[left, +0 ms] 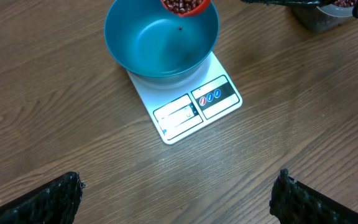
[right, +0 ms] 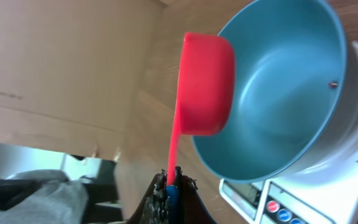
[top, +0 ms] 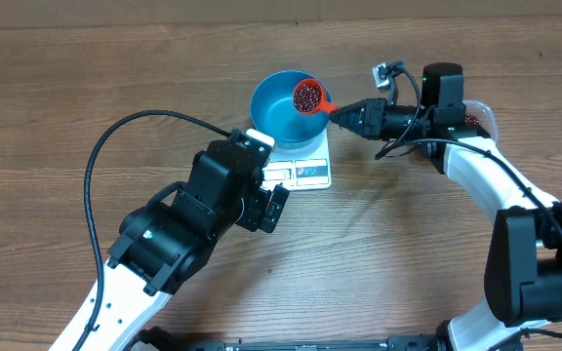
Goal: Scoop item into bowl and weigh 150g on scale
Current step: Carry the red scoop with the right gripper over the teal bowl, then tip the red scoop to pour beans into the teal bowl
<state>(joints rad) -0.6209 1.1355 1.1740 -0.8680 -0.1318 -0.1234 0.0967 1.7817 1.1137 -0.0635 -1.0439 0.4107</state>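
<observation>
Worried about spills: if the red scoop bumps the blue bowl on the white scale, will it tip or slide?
Likelier to slide: the round blue bowl looks smooth, resting on the flat white scale. Nearly empty, probably light, so the red plastic scoop could shove it. Its wide shape should resist tipping.

The tabletop (top: 66,78) is brown wood-grain board, smooth and mostly matt, with pale streaks along the grain. The bowl (top: 276,115) looks like blue plastic, its walls smooth with a soft satin sheen. Under it the scale (top: 315,156) is smooth white plastic, and its label panel at the near edge is glossy. The scoop (right: 204,87) is red plastic, smooth and faintly shiny on its underside. The beans (top: 307,95) in it are dark red-brown with a slight polish. The left tool (left: 179,177) has fingers (left: 48,202) of black, rough, pebbled material. Beyond the far edge stands matt brown cardboard (right: 55,62). The tub (left: 325,15) at the far right is clear plastic.
</observation>
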